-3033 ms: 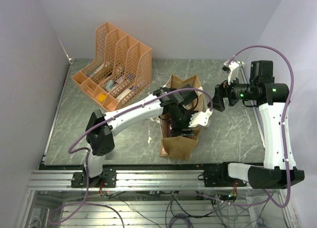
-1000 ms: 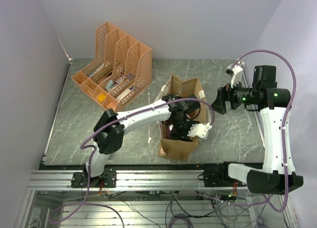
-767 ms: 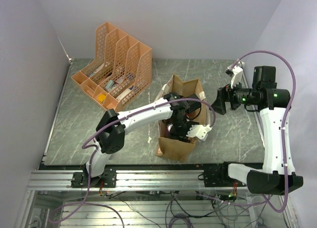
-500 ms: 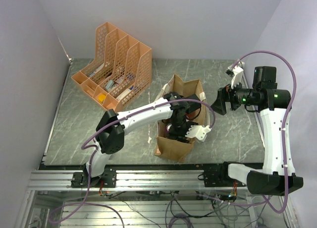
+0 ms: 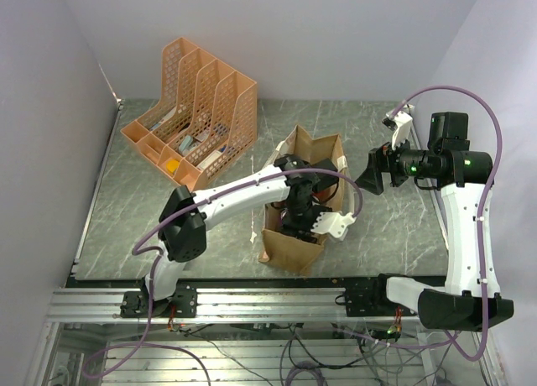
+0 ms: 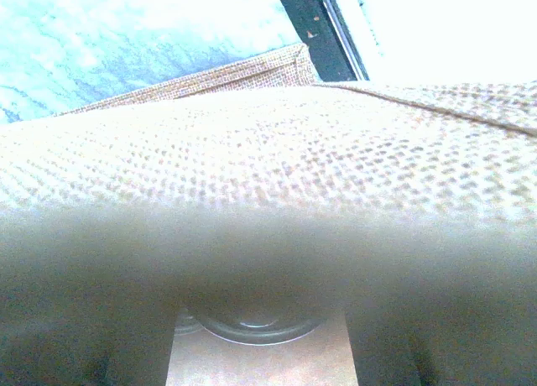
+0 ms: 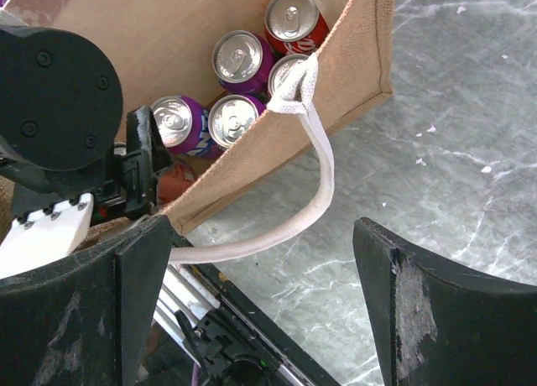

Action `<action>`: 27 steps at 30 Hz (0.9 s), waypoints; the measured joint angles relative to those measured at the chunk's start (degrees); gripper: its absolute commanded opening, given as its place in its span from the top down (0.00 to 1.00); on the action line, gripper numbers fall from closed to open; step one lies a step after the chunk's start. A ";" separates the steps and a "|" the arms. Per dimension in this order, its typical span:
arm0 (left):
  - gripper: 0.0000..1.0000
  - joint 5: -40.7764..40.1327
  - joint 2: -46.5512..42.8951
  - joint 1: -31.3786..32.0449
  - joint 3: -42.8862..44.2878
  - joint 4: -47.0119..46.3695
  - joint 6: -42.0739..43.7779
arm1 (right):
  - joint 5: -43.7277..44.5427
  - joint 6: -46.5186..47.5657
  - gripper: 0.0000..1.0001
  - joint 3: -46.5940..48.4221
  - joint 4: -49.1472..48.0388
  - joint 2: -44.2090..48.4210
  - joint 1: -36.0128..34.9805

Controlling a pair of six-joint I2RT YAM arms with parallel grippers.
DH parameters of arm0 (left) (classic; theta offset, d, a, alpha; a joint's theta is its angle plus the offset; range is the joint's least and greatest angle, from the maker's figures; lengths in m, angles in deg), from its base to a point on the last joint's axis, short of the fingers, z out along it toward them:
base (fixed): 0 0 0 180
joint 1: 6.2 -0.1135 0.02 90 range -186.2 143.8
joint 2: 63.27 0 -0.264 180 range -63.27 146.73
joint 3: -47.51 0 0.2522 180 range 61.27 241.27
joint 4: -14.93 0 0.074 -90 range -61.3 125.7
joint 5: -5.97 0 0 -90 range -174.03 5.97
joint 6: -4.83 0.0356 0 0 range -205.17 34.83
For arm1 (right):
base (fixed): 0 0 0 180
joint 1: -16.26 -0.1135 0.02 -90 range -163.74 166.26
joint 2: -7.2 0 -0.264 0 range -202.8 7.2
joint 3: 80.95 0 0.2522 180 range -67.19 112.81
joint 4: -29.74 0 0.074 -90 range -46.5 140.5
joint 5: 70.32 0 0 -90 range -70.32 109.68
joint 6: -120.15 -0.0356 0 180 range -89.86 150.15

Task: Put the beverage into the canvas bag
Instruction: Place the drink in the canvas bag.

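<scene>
Left pincer (image 5: 299, 220) is inside the woven tan bag (image 5: 288, 252) mid-counter (image 5: 382, 231). Its fingers flank a can's (image 6: 254, 324) round metal top; grip unclear. Shiny-topped cylindrical cans (image 7: 239, 57) stand inside. Right pincer (image 7: 256, 239) gapes empty, right of it.

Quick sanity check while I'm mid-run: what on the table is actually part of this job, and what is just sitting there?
Part of the job:
- canvas bag
- soda cans standing inside it, purple ones and a red one
- the bag's white strap handle

Just lying about:
- orange mesh file organiser, far left, with small items in its slots
</scene>
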State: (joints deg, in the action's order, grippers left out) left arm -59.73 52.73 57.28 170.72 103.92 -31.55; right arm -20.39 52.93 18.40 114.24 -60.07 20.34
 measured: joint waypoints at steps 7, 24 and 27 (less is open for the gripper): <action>0.93 -1.01 -3.06 -0.02 0.33 2.51 -0.70 | 0.00 0.00 0.11 0.00 0.00 0.00 0.04; 0.93 -3.76 -9.11 -0.02 -4.52 1.64 -0.98 | 0.00 0.00 0.11 -0.07 -0.20 0.02 0.07; 0.93 -4.00 -7.96 -0.02 -5.11 0.46 -1.16 | 0.02 0.00 0.11 -0.66 -0.24 0.15 0.09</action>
State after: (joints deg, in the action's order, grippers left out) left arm -63.73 44.78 57.26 165.61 104.38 -32.71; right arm -20.37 52.93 17.74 114.00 -59.92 20.42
